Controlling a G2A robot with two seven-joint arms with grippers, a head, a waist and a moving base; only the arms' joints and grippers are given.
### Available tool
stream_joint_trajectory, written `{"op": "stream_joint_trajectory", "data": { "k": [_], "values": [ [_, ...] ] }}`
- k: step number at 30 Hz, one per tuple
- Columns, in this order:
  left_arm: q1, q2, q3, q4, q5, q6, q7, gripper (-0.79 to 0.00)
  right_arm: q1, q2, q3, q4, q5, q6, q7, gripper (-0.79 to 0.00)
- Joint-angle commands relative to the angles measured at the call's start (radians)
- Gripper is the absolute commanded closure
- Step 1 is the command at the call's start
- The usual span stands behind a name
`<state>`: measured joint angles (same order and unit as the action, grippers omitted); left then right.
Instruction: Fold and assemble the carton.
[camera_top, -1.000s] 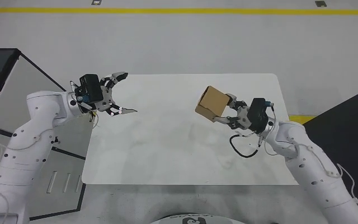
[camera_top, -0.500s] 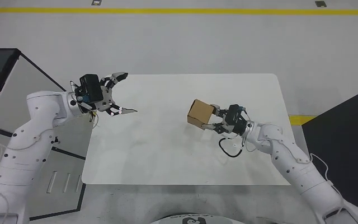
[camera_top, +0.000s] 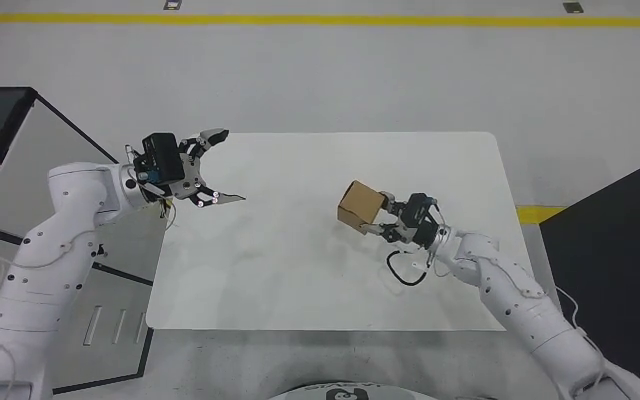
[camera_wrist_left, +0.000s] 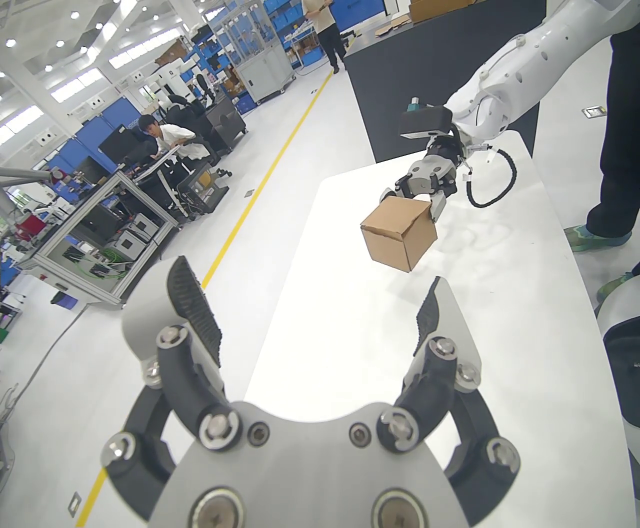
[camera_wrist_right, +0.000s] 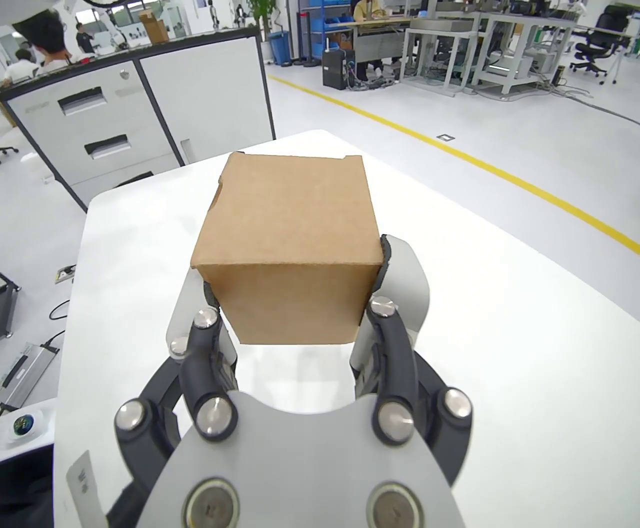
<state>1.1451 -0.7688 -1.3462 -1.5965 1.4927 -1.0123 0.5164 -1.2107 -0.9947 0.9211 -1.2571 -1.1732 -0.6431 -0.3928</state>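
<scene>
The brown carton (camera_top: 359, 205) is folded into a closed cube and hangs tilted just above the white table (camera_top: 300, 280), right of centre. My right gripper (camera_top: 380, 222) is shut on the carton, one finger on each side wall. The right wrist view has the carton (camera_wrist_right: 287, 250) between the fingers (camera_wrist_right: 400, 280), its top face toward the camera. My left gripper (camera_top: 215, 165) stands open with nothing in it over the table's far left edge. Seen from the left wrist, that gripper (camera_wrist_left: 320, 305) faces the distant carton (camera_wrist_left: 400, 232) held by the other gripper (camera_wrist_left: 412, 197).
A light grey cabinet stands beside the table's left edge, and a black surface (camera_top: 600, 215) lies off its right side. A yellow floor line (camera_top: 320, 18) runs beyond the far edge. A person's legs (camera_wrist_left: 617, 150) stand by the table's end, seen from the left wrist.
My right gripper has carried the carton left toward the table's centre and lower. Most of that travel came first; the last half second shows only a small shift. The left arm has kept still.
</scene>
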Motion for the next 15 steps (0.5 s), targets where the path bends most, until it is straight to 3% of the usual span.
{"op": "stream_joint_trajectory", "data": {
  "k": [1, 9, 15],
  "values": [
    [0.0, 0.0, 0.0, 0.0, 0.0, 0.0, 0.0, -0.785, 0.006, -0.008, -0.018, 0.037, -0.033, 0.016, -0.058, 0.0],
    [0.0, 0.0, 0.0, 0.0, 0.0, 0.0, 0.0, -0.785, 0.061, -0.053, -0.103, 0.17, -0.105, 0.041, -0.141, 0.0],
    [0.0, 0.0, 0.0, 0.0, 0.0, 0.0, 0.0, -0.785, 0.061, -0.053, -0.103, 0.17, -0.105, 0.041, -0.141, 0.0]
  ]
}}
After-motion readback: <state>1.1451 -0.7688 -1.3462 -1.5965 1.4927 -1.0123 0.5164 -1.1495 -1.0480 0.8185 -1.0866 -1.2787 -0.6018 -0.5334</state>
